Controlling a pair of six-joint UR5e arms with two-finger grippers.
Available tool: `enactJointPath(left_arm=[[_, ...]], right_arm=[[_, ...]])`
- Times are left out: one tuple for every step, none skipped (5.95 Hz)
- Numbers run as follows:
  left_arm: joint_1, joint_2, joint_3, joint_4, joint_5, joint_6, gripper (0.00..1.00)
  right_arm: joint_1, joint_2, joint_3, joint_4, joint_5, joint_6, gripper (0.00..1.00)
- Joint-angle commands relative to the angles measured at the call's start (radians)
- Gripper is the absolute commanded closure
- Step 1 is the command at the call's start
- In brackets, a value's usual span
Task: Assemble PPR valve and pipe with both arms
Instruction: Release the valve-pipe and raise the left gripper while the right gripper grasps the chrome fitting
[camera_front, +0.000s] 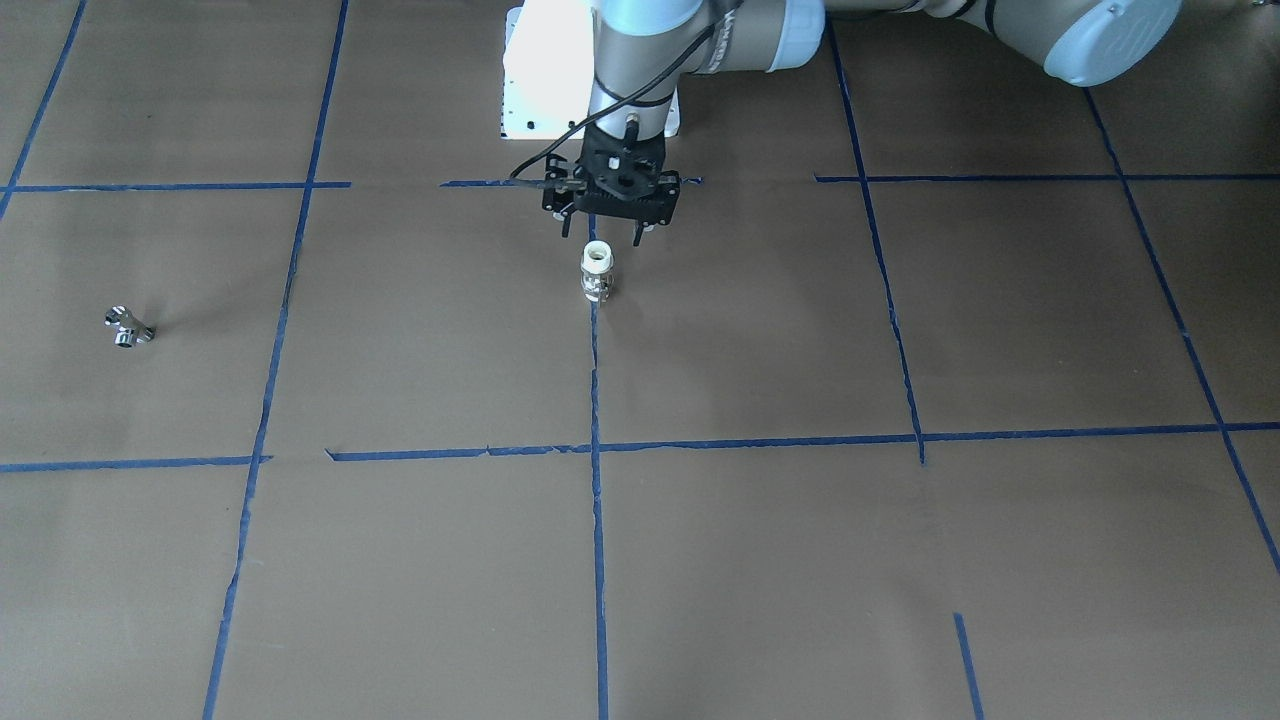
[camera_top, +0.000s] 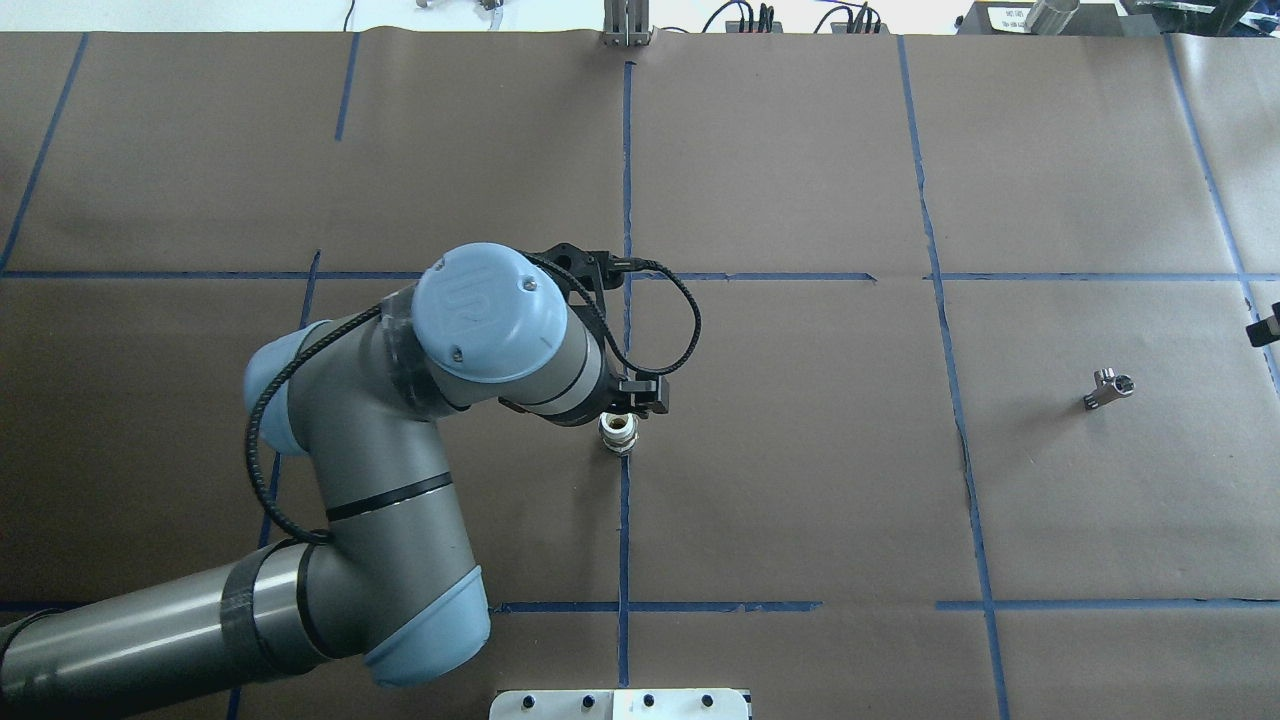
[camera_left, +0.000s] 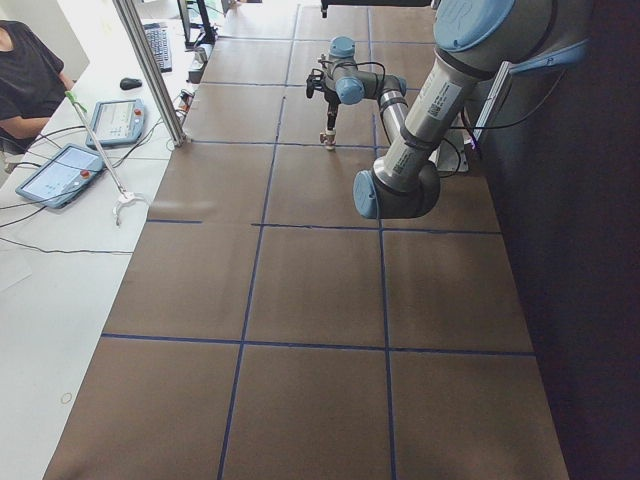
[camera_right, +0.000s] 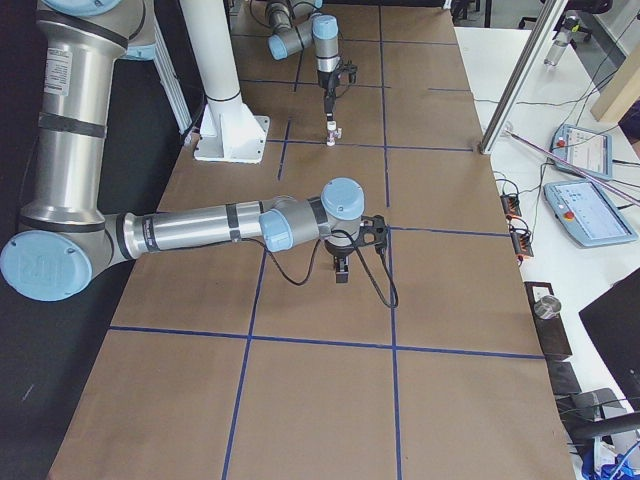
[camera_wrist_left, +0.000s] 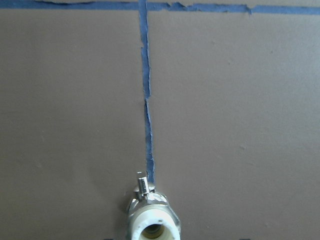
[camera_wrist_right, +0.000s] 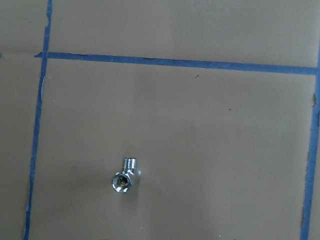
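Standing upright on a blue tape line (camera_front: 596, 380), midway between the table's (camera_front: 760, 560) left and right edges and somewhat toward the robot-side edge, the valve (camera_front: 597, 272) turns its open white end upward. The left claw (camera_front: 604, 235) hangs just above it, spread wide and holding nothing. The pipe (camera_front: 128, 327) lies well apart, toward the right edge. The right claw (camera_right: 342, 272) hangs over that area; it is wide open.
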Motion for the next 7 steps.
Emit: enactJointPath(left_arm=[[-0.051,0.061,-0.112,0.001,-0.004,0.001,0.13],[-0.060,0.064,-0.123,0.001,-0.004,0.000,0.13],[-0.062,0.080,-0.137,0.001,-0.004,-0.002,0.13],[-0.062,0.100,-0.155,-0.001,-0.004,-0.002,0.12],[-0.063,0.101,-0.165,0.001,-0.004,-0.006,0.11],[-0.063,0.101,-0.165,-0.001,-0.004,-0.030,0.11],[-0.062,0.101,-0.165,-0.003,-0.004,-0.032,0.11]], right_arm=[[-0.149,0.045,-0.012,0.038,-0.131,0.153,0.00],[-0.206,0.048,-0.022,0.038,-0.149,0.157,0.00],[-0.252,0.050,-0.025,0.038,-0.199,0.164,0.01],[-0.304,0.100,-0.057,0.038,-0.219,0.194,0.01],[-0.320,0.129,-0.127,0.039,-0.219,0.206,0.01],[-0.323,0.133,-0.135,0.053,-0.218,0.207,0.01],[-0.328,0.133,-0.155,0.059,-0.219,0.205,0.02]])
